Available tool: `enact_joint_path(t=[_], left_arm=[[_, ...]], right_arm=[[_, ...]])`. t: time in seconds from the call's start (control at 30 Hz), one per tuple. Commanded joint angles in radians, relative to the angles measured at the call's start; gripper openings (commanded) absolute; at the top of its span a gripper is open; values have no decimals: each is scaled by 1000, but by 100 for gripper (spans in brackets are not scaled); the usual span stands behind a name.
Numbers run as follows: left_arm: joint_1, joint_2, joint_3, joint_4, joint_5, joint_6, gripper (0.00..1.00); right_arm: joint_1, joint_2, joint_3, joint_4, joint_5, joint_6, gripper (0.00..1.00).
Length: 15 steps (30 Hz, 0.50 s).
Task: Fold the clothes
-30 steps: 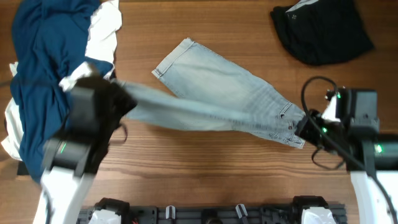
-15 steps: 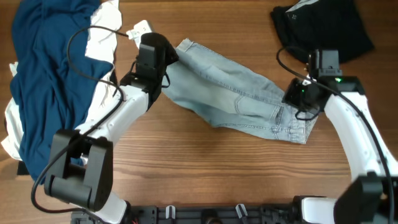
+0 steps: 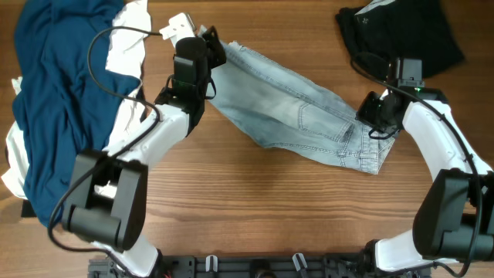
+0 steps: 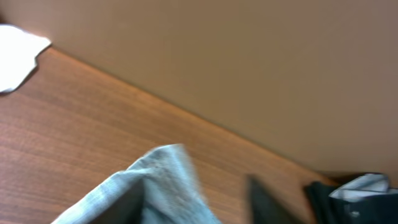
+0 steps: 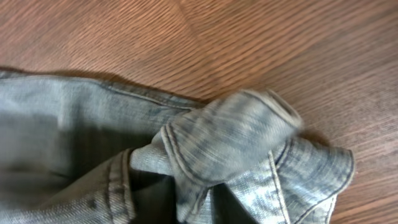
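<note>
Pale-blue denim shorts (image 3: 293, 108) lie folded and slanted across the middle of the table. My left gripper (image 3: 210, 46) is at their far left end. In the left wrist view its fingers stand well apart, open, with a raised denim edge (image 4: 161, 180) lying loosely between them beside the left finger (image 4: 134, 205). My right gripper (image 3: 369, 116) is at the waistband end. There a bunched fold of waistband (image 5: 230, 137) sits in the narrow gap between its dark fingers (image 5: 155, 199), and the gripper (image 5: 199, 205) is starting to open.
A dark-blue garment (image 3: 54, 85) over white cloth (image 3: 131, 38) is heaped at the far left. A black garment (image 3: 397, 38) lies at the far right corner, close behind the right arm. The bare wood table (image 3: 255, 208) runs along the near side.
Both grippers carried the shorts' ends towards the far side, and the stretched-out shorts now lie doubled over. The left jaws, shut a second ago, have parted. The right arm has moved towards the far side and down.
</note>
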Motion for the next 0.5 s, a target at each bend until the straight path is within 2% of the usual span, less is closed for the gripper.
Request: enact_joint_path(t=[0.0, 0.07, 0.13, 0.2, 0.27, 0.3, 0.37, 0.43, 0.47], left_arm=[[8, 42, 13, -1, -31, 48, 100], [8, 37, 14, -1, -59, 112, 100], [8, 23, 14, -17, -65, 172, 100], [8, 8, 14, -73, -64, 177, 100], [10, 5, 14, -154, -63, 178, 100], [16, 6, 14, -212, -45, 179, 100], [35, 21, 14, -252, 95, 263, 100], [53, 39, 14, -274, 217, 300, 99], [60, 50, 14, -293, 232, 300, 100]], right_arm=[[-10, 18, -2, 12, 36, -1, 78], [-14, 18, -1, 12, 36, 0, 90], [-23, 16, 16, -9, 35, -4, 92], [-25, 6, 60, -50, 35, -30, 93], [-25, -25, 132, -105, 16, -104, 94], [-25, -54, 196, -138, -32, -199, 94], [-24, -95, 304, -199, -74, -298, 99], [-24, -124, 389, -249, -74, -315, 99], [-23, -132, 415, -264, -76, -315, 100]])
